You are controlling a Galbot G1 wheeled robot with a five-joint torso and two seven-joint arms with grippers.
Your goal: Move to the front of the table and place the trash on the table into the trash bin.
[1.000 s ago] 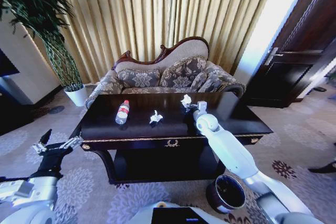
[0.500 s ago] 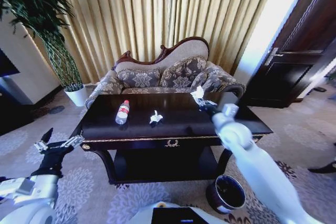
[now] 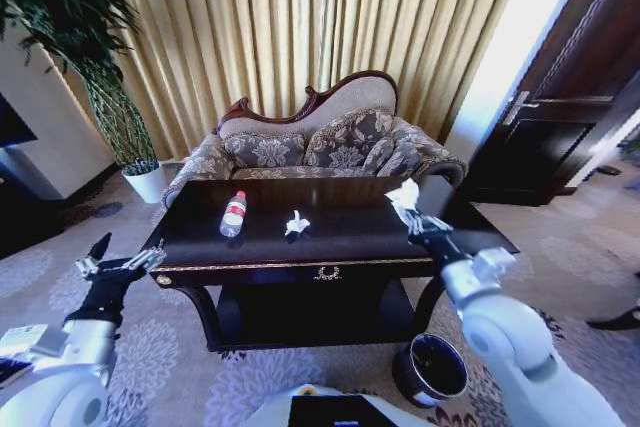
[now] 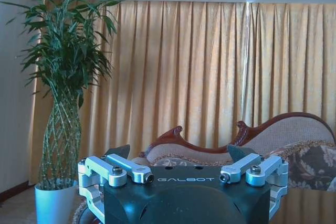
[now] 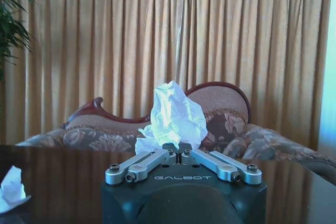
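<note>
Since a second ago your right arm has swung from the middle of the table (image 3: 330,237) out toward its right end, carrying a crumpled white tissue (image 3: 404,193) with it; the tissue that sat on the far right part of the tabletop is now lifted clear of the wood. Your left arm has barely shifted, held level above table height by the table's left front corner.

Going from big to small: the dark glossy table with its gold trim stands straight ahead of you, with the patterned sofa (image 3: 320,142) behind it and gold curtains (image 3: 300,27) across the back wall. A tall potted plant (image 3: 95,67) stands off to the far left. The round dark trash bin (image 3: 431,367) sits on the carpet by the table's right front leg, below your right arm and well under the tissue.

Your right gripper (image 3: 418,217) is pinched closed on the tissue; in the right wrist view the fingertips meet at its lower edge (image 5: 173,116). Your left gripper (image 3: 122,263) holds nothing, its fingers spread wide.

On the tabletop you have a clear bottle (image 3: 233,213) with a red label lying toward the left, and a second small crumpled paper (image 3: 296,223) near the middle, apart from the bottle.
</note>
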